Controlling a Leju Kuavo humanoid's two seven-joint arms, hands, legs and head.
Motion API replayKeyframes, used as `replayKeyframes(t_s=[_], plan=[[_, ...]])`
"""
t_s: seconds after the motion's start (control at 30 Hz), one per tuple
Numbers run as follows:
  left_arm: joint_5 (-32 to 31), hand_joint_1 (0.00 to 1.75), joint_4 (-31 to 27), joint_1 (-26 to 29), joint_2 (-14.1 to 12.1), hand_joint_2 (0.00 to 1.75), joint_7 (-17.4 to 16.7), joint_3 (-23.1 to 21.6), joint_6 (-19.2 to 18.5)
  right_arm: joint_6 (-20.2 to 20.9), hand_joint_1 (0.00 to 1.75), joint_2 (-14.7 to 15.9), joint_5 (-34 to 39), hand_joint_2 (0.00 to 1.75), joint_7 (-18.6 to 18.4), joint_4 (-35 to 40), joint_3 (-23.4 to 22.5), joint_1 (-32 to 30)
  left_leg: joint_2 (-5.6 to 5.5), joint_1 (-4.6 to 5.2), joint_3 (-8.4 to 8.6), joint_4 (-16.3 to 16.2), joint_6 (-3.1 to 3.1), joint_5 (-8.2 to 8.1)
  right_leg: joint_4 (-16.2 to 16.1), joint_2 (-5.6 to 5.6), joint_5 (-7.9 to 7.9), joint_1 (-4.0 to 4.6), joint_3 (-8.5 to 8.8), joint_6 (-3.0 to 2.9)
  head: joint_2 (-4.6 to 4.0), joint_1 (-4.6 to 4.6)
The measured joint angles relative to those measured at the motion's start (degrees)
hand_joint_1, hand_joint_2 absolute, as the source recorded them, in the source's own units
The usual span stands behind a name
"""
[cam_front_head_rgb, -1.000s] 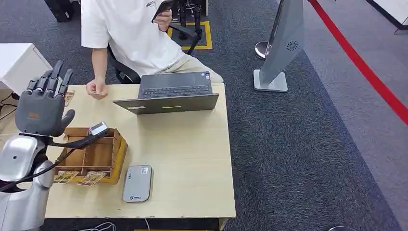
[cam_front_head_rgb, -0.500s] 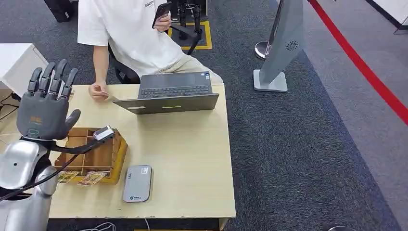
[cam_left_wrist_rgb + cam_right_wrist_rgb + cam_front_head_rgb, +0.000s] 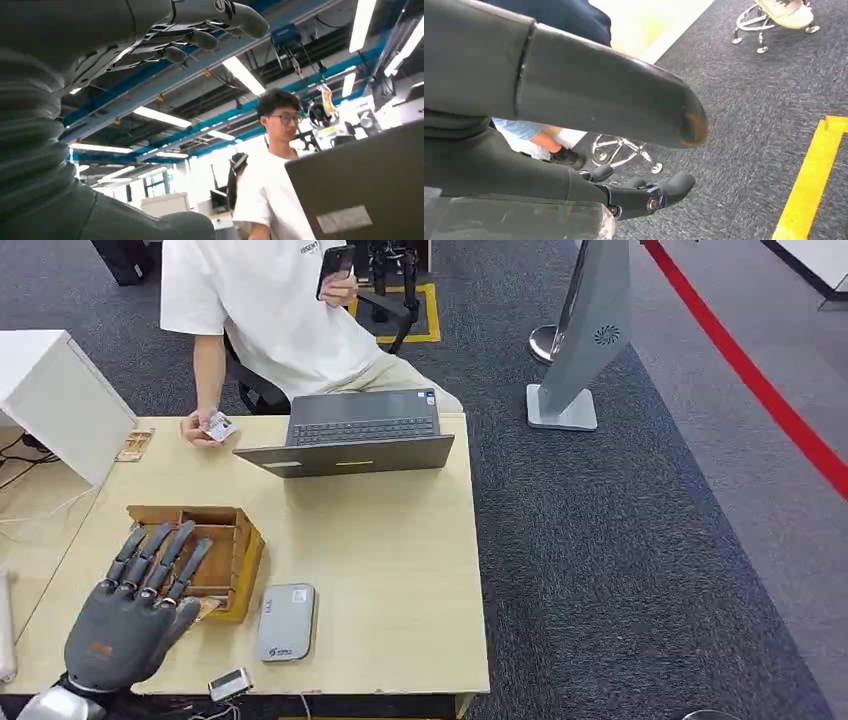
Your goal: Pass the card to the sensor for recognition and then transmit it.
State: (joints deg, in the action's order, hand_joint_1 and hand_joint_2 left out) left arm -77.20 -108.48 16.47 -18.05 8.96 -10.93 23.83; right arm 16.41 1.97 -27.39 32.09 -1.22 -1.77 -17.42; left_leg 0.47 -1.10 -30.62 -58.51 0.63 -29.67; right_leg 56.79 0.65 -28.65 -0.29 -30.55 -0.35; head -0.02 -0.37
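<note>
— While the robot's left hand (image 3: 135, 615) hovers low at the near left corner of the pale wooden surface (image 3: 400, 570), what are its fingers (image 3: 160, 550) doing?

— They are spread apart and straight, holding nothing, reaching over the near edge of the brown wooden compartment box (image 3: 205, 550).

— Where is the card?

— A small white card (image 3: 221, 426) is pinched in the hand of the seated person in a white T-shirt (image 3: 265, 310), at the far left edge of the surface. Two patterned cards (image 3: 134, 444) lie flat further left.

— And the sensor?

— A flat grey rounded card reader (image 3: 287, 621) lies near the front edge, just right of the box. An open dark grey laptop (image 3: 350, 432) sits at the far side.

— The right hand?

— The right hand (image 3: 634, 192) hangs over dark grey carpet (image 3: 744, 125), its fingers open and nearly straight and holding nothing.
</note>
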Motion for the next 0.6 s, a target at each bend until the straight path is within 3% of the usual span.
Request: replayKeyframes(t_s=[0.27,0.6], plan=[[1.6,0.00,0.1,5.2,-3.1,1.75,-3.5,-2.8,2.7,0.0,0.00,-0.2,0.2,0.00,0.3,0.0,-0.8,0.0,-0.03,0.01,0.03,0.0,0.00,0.00,0.0,-0.04,0.03,0.00,0.06,0.01,0.00,0.00],[1.5,0.00,3.5,7.1,-5.7,1.75,-6.1,-2.0,4.7,0.0,0.00,-0.2,0.2,0.00,0.2,0.0,-0.9,0.2,-0.10,-0.01,0.01,0.0,0.00,0.01,0.0,-0.15,0.02,0.00,0.07,-0.01,0.00,0.00]])
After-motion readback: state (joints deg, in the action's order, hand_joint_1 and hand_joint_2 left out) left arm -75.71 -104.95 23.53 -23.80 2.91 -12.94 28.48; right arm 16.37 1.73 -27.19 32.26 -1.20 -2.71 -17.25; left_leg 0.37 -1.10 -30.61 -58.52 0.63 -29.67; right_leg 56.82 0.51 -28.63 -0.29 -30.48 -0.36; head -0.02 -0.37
